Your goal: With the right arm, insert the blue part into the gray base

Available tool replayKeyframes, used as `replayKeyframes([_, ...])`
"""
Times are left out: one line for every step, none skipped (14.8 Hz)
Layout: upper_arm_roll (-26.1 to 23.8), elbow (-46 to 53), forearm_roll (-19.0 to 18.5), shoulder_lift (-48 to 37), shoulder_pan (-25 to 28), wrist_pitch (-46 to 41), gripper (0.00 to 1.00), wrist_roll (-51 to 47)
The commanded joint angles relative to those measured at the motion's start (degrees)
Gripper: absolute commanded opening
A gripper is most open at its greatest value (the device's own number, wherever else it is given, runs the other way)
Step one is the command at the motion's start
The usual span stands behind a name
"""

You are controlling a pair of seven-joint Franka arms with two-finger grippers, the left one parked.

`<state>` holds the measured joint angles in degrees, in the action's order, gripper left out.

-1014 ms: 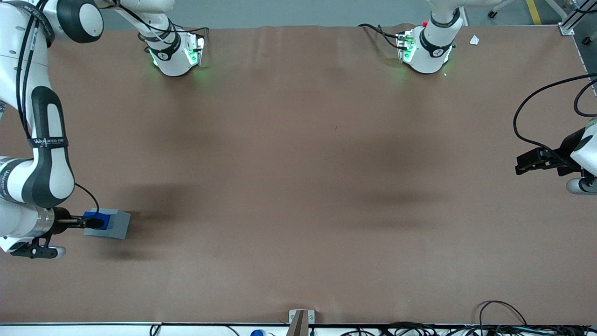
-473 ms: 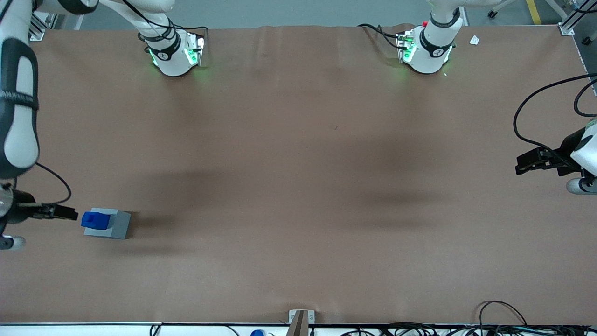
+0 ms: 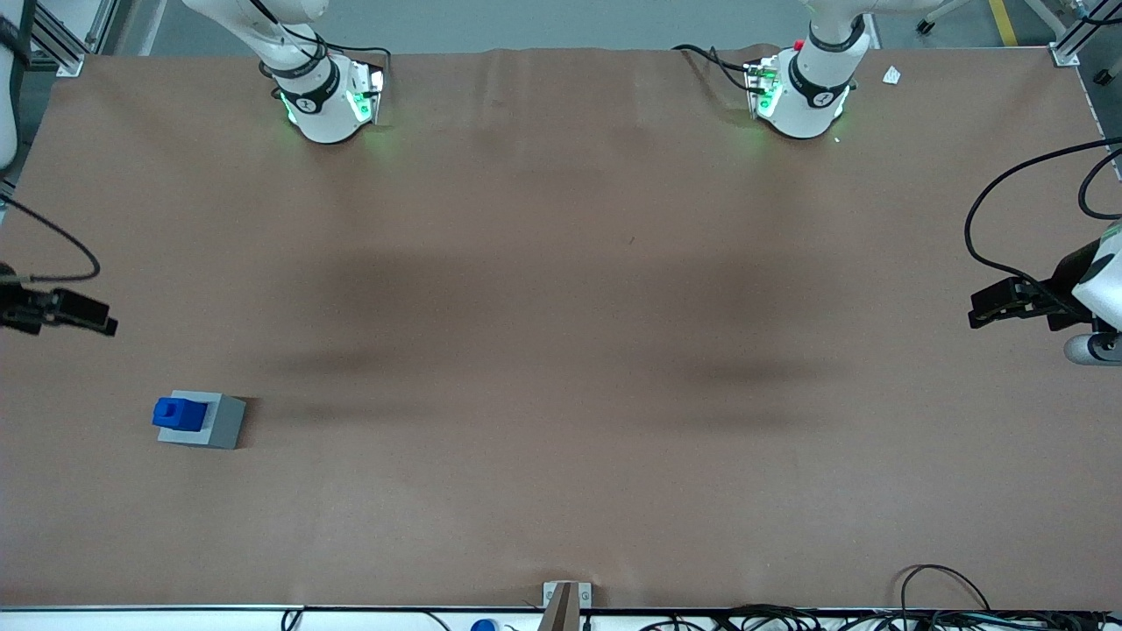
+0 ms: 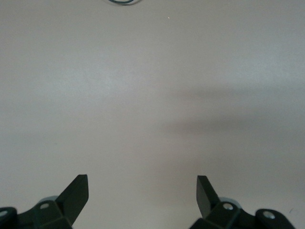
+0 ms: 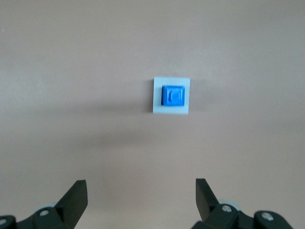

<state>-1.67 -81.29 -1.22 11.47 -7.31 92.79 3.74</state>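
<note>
A broad table under a creased brown paper-like cover [image 3: 561, 263] runs from beneath the black pincer [image 3: 103, 322], which hangs with fingers spread at the working arm's end, toward the parked arm's end, crossed by soft dark shadows [image 3: 736, 377]. Farther from the front camera than the pincer lies smooth gray floor [image 3: 526, 22] with a yellow painted stripe [image 3: 1004, 22]. Nearer than it, a small metal bracket [image 3: 565, 596] and tangled black cables [image 3: 877, 615] line the table's edge.

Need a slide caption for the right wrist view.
Open gripper hangs high above the blue part seated in the gray base.
</note>
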Motion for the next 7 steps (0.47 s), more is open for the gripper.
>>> replayKeyframes([-0.09, -10.81, -0.28, -11.37, 1.15, 1.16, 1.00, -1.27])
replayKeyframes([-0.09, -11.60, -0.28, -12.43, 2.03, 1.16, 1.00, -1.54])
replayKeyframes([-0.17, -12.30, -0.54, -12.87, 3.25, 1.16, 1.00, -3.19])
replayKeyframes([-0.17, -12.75, -0.63, -13.23, 4.48, 1.16, 1.00, -5.73])
replayKeyframes([-0.17, -13.10, -0.89, -13.40, 5.54, 1.34, 1.00, -6.98])
replayKeyframes([-0.17, -13.10, -1.07, -13.32, 5.72, 1.43, 1.00, -7.07])
replayKeyframes([-0.17, -13.02, -1.16, -13.23, 5.81, 1.34, 1.00, -6.99])
